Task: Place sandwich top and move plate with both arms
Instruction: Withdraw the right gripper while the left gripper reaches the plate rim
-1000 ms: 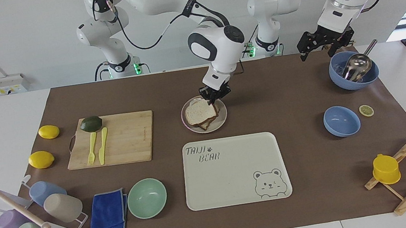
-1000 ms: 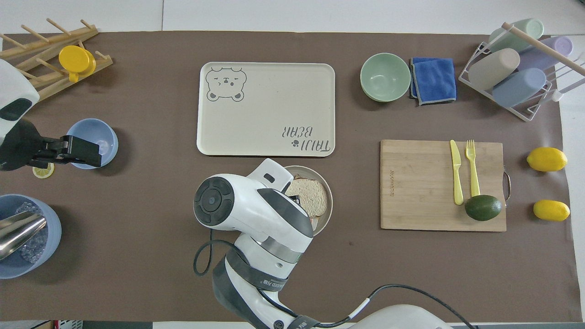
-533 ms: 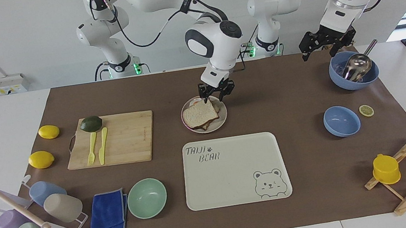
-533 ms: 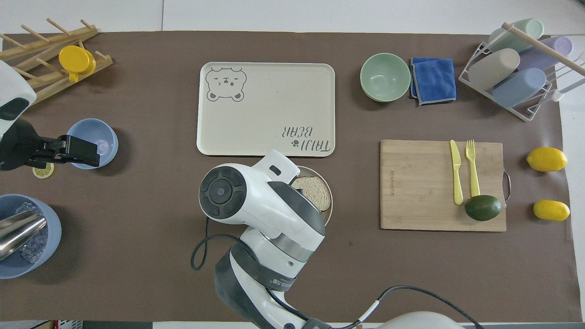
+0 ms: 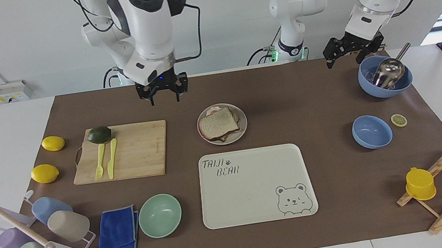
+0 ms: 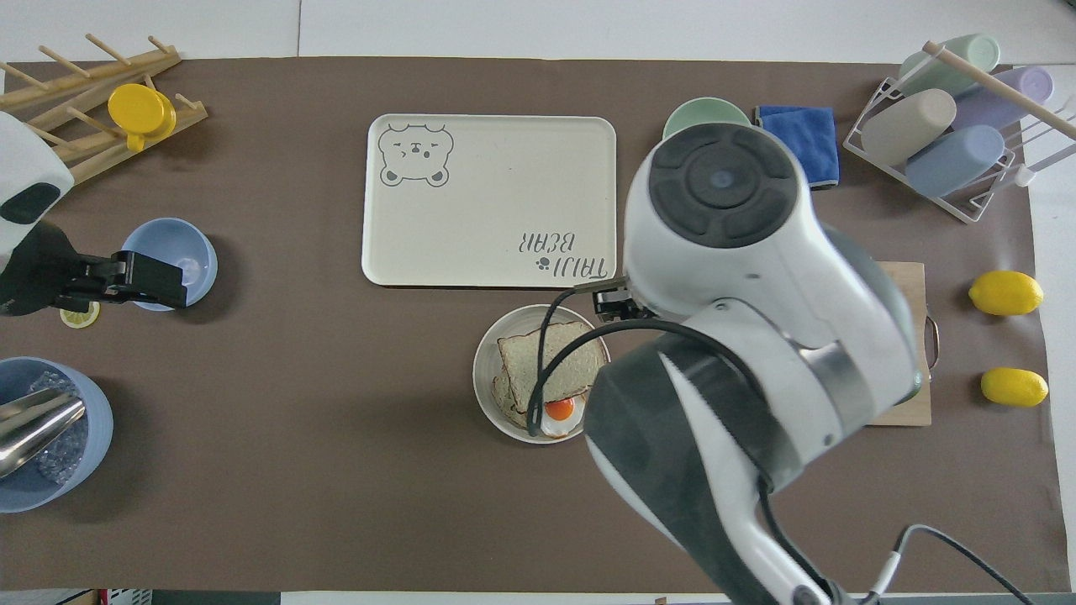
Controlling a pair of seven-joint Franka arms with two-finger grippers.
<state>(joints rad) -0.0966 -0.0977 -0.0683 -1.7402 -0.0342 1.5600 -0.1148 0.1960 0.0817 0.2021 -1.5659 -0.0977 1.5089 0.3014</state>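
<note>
So the sandwich top (image 5: 216, 123) is lying flat on the stack on the plate (image 5: 243, 126), a bit crooked, with the fried egg (image 6: 558, 411) peeking out on the side nearer the robots. The plate is sitting just beside the bear tray (image 5: 255, 186), on its robot-facing edge.

Your right gripper (image 5: 163, 95) is hanging empty with fingers spread, up over the mat near the cutting board (image 5: 134, 151). Your left gripper (image 5: 351, 51) is waiting empty and wide open over by the small blue bowl.

For the plate move, you're probably dealing with something stiff, light and a bit slick, while the bread is soft and loose. I'd pinch the raised rim at two facing points, one per arm, and keep it level or the stack is sliding off.
</note>
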